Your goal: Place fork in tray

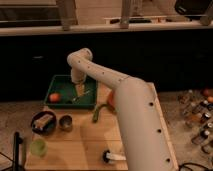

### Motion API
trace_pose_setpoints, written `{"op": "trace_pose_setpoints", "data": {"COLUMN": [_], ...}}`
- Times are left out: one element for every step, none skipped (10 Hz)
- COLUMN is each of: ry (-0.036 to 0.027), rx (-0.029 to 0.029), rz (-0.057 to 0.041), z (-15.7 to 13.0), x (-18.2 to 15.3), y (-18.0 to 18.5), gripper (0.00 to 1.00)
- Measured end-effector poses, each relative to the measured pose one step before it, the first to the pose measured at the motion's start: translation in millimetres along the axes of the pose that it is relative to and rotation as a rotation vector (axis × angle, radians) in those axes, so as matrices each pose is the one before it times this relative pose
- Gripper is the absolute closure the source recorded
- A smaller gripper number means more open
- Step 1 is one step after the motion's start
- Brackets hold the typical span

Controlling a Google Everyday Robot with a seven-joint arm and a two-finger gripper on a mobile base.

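Observation:
The dark-green tray [62,82] sits at the back left of the wooden table. My gripper [80,89] hangs over the tray's right half, pointing down from the white arm [100,75]. A thin pale fork [82,95] shows just below the gripper, slanting across the tray floor. I cannot tell whether it is held or lying in the tray. An orange fruit [54,97] lies in the tray's left front corner.
A curved green vegetable [97,113] lies just right of the tray. A black bowl [42,122], a metal cup [65,122] and a green cup [38,147] stand at front left. A white-handled tool [113,157] lies near the front edge. Bottles [197,115] stand on the floor at right.

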Motion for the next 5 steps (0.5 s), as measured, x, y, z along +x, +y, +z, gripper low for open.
{"op": "trace_pose_setpoints", "data": {"ry": [-0.00155, -0.00191, -0.00233, -0.00186, -0.00241], "rx": [0.00087, 0.00216, 0.00324, 0.00335, 0.00183], "rz": [0.00233, 0.00164, 0.00176, 0.00264, 0.00274], "z": [-0.45, -0.15, -0.37, -1.1, -0.38], "x": [0.94, 0.74, 0.81, 1.26, 0.95], "y": [0.27, 0.22, 0.15, -0.02, 0.19], "gripper": [0.2, 0.2, 0.2, 0.2, 0.2]}}
